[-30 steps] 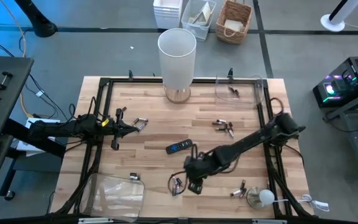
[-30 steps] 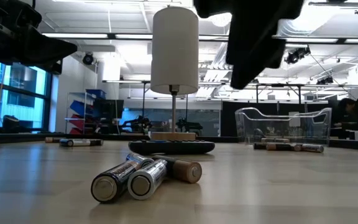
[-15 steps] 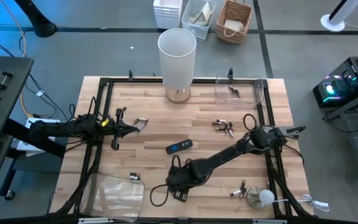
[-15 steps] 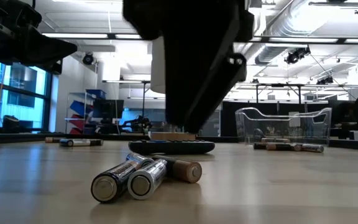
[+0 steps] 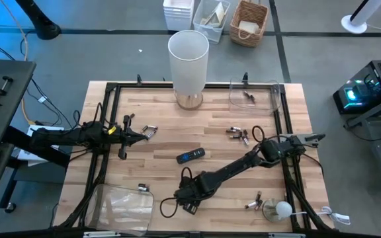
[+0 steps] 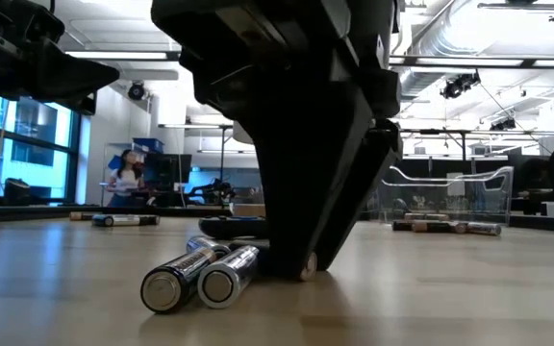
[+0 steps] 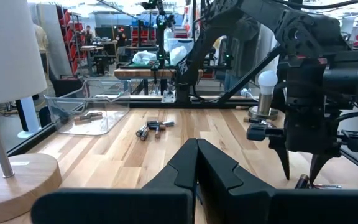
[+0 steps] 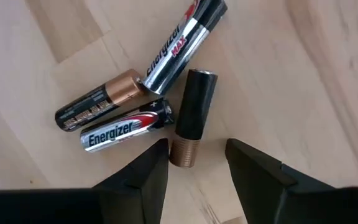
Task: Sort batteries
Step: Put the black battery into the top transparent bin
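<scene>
My right gripper [image 8: 194, 163] [image 5: 190, 200] [image 6: 296, 259] is open and low over a cluster of several batteries [image 8: 160, 93] [image 6: 200, 279] near the table's near edge. Its fingers stand on either side of the copper end of a dark battery [image 8: 190, 118] that lies flat on the wood. Two silver batteries and another copper-ended one lie beside it, touching. More batteries lie loose at mid-right [image 5: 238, 134], near-right [image 5: 253, 201], near-left [image 5: 143, 188] and by my left gripper [image 5: 149, 130]. My left gripper [image 7: 196, 163] [image 5: 137, 136] is shut and waits at the table's left.
A black remote [image 5: 190, 156] lies mid-table. A white lamp [image 5: 189, 59] stands at the far edge. A clear tray [image 5: 273, 92] at far right holds batteries; another clear tray [image 5: 111, 208] sits at near left. A light bulb [image 5: 278, 210] stands at near right.
My right gripper has moved toward the table's left and near edge and come down from well above the table until its fingers reach the wood at the battery cluster. The right arm has stretched out lower across the table. The batteries lie where they were.
</scene>
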`<state>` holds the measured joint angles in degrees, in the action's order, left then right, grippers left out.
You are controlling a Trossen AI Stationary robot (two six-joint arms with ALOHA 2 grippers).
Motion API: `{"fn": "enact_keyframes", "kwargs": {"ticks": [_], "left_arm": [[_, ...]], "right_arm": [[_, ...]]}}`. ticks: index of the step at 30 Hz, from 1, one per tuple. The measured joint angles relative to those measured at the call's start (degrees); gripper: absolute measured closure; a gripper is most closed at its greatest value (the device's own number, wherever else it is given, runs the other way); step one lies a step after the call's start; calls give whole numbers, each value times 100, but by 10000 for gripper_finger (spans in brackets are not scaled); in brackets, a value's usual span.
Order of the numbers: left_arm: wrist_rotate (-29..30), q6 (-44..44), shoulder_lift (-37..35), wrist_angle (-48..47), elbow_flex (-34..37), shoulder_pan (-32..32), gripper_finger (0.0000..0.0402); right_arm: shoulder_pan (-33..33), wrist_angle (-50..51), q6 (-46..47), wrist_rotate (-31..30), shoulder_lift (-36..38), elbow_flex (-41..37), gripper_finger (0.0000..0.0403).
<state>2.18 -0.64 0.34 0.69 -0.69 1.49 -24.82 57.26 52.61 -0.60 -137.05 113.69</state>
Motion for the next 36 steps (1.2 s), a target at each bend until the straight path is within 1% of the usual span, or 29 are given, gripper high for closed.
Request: {"fn": "enact_keyframes", "kwargs": {"ticks": [2, 3, 6, 7, 10, 13, 17, 21, 22, 23, 25, 29, 31, 33, 36], "left_arm": [[0, 0, 0, 1, 0, -2, 401], [1, 0, 0, 1, 1, 0, 401], [0, 0, 2, 0, 0, -1, 401], [0, 0, 0, 0, 1, -2, 401], [0, 2, 2, 2, 0, -2, 401], [0, 0, 1, 3, 0, -2, 401], [0, 1, 2, 0, 2, -2, 401], [2, 0, 2, 2, 0, 0, 401], [4, 2, 0, 4, 0, 0, 401], [2, 2, 0, 3, 0, -1, 401], [2, 0, 1, 1, 0, 0, 401], [2, 0, 2, 2, 0, -2, 401], [0, 0, 2, 0, 0, 0, 401], [2, 1, 2, 0, 1, 0, 401], [2, 0, 2, 0, 0, -2, 401]], "right_arm": [[-3, 74, -28, -189, -2, -9, 266], [3, 75, -79, -269, -2, -9, 285], [27, 131, -310, -379, -6, 2, 365], [29, 153, -439, -418, 10, 34, 372], [64, 440, -769, -278, 94, 160, 372], [91, 914, -953, -298, 453, 282, 372], [222, 1731, -800, -410, 1032, 270, 372], [453, 3133, -193, -1057, 1595, 260, 372], [549, 3351, -67, -1200, 1770, 212, 372], [648, 3309, 3, -1322, 2006, 43, 372], [913, 3028, 159, -1426, 2551, -532, 372], [1731, 3066, 794, -1835, 3935, -2058, 372], [2319, 2875, 1060, -2090, 4669, -2806, 372], [2968, 2377, 1242, -2269, 5319, -3465, 372], [4022, 1617, 1129, -2472, 6068, -4315, 372]]}}
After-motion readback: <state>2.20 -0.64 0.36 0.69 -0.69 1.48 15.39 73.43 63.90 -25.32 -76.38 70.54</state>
